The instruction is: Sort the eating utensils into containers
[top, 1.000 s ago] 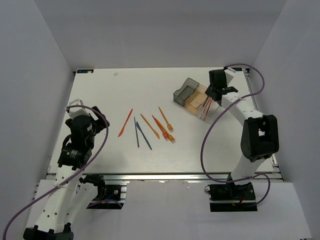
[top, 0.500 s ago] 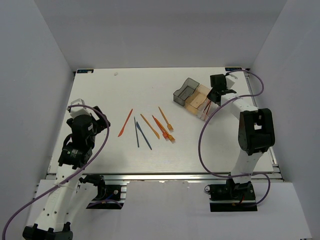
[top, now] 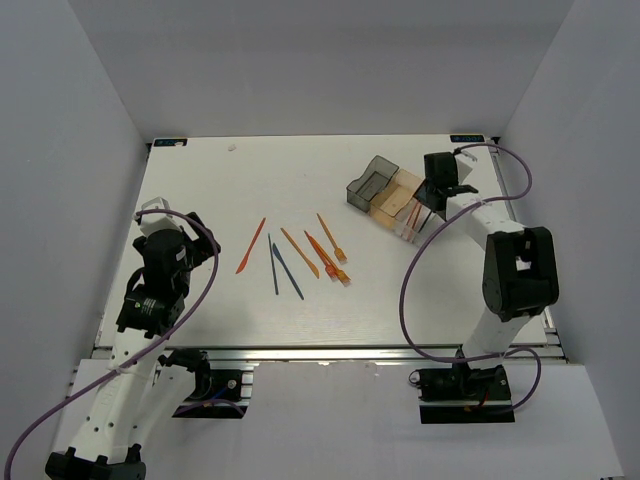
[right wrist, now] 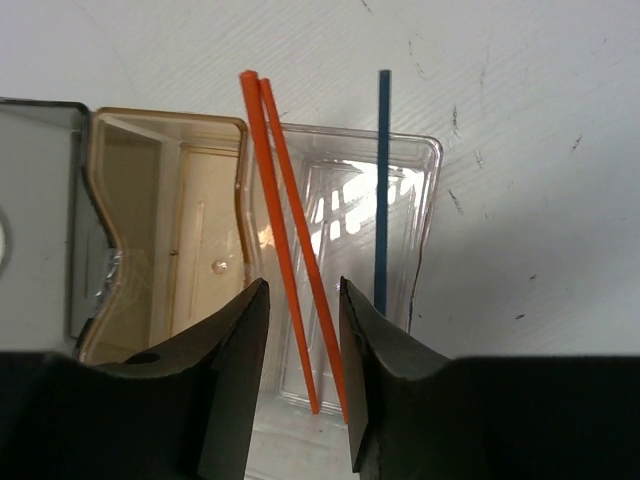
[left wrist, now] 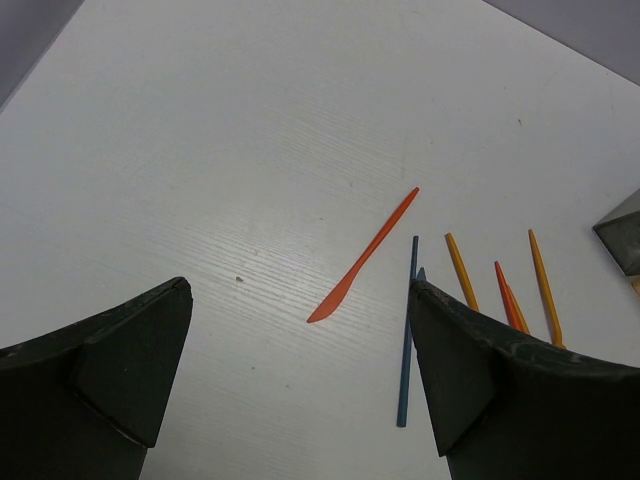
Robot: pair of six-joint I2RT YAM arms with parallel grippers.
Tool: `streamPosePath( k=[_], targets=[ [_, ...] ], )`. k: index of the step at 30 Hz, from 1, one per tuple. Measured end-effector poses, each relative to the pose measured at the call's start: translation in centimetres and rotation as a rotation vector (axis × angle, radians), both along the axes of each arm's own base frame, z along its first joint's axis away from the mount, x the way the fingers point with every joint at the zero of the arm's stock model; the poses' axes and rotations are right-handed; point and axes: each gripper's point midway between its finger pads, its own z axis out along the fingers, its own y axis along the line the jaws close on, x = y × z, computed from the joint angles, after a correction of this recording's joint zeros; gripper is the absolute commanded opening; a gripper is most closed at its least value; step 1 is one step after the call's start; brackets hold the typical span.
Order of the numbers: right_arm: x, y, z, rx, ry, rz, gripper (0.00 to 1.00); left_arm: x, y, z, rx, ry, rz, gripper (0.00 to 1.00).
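Note:
Three joined containers stand at the back right: smoky grey (top: 369, 184), orange (top: 393, 199) and clear (top: 421, 224). My right gripper (top: 437, 192) hovers over the clear bin (right wrist: 428, 190), jaws slightly apart, holding nothing. Two orange sticks (right wrist: 272, 200) and a dark blue stick (right wrist: 382, 180) lie in that bin. The orange bin (right wrist: 200, 230) and the grey bin (right wrist: 40, 200) look empty. On the table lie an orange knife (top: 251, 245), a blue stick (top: 273, 264), a blue knife (top: 288, 271), an orange stick (top: 299, 252) and three orange forks (top: 327, 257). My left gripper (top: 168, 243) is open and empty, left of them.
The left wrist view shows the orange knife (left wrist: 365, 258), the blue stick (left wrist: 407, 340) and orange utensils (left wrist: 458, 270) on the white table ahead of the left gripper (left wrist: 300, 290). Grey walls enclose the table. A purple cable (top: 410, 270) loops beside the right arm.
The right gripper has shifted slightly lower and nearer over the clear bin. The left arm and the loose utensils have not moved.

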Motion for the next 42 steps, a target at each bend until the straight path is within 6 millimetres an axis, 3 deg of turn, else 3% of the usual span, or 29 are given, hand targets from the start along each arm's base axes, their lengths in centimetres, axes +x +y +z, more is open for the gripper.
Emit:
streamPosePath(
  k=[4,7,11,14,18,20,22,28,33,42],
  targets=[
    [-0.1,1.2,2.5,0.001,-0.049,0.048,0.46,0.0,-0.1,0.0,0.000,0.000,-0.002,0.98],
    [-0.4,4.4,4.8,-0.013,-0.094,0.143,0.47,0.0,0.0,0.0,0.000,0.000,-0.001,0.98],
    [-2.4,13.3,7.0,-0.028,-0.141,0.376,0.51,0.0,0.0,0.0,0.001,0.000,0.001,0.98],
    [-6.2,21.4,6.8,-0.045,-0.135,0.579,0.62,-0.1,0.2,-0.1,0.005,0.003,0.011,0.98],
    [-11.6,31.3,4.2,-0.108,-0.071,0.807,0.60,-0.2,0.5,0.0,0.009,0.000,0.026,0.98],
    [-13.9,34.8,2.2,-0.151,-0.035,0.880,0.53,-0.3,0.6,0.0,0.010,0.001,0.029,0.98],
    [-15.6,36.9,0.4,-0.186,0.004,0.936,0.41,-0.3,0.6,0.0,0.011,0.003,0.033,0.98],
    [-17.2,39.9,-3.4,-0.239,0.091,0.991,0.40,-0.4,0.8,0.0,0.016,0.003,0.043,0.98],
    [-18.1,39.7,-5.5,-0.269,0.152,1.003,0.37,-0.5,0.9,0.2,0.014,-0.008,0.045,0.98],
    [-19.9,40.4,-6.1,-0.257,0.174,1.024,0.35,-0.7,0.9,0.5,0.011,-0.020,0.045,0.98]
  ],
)
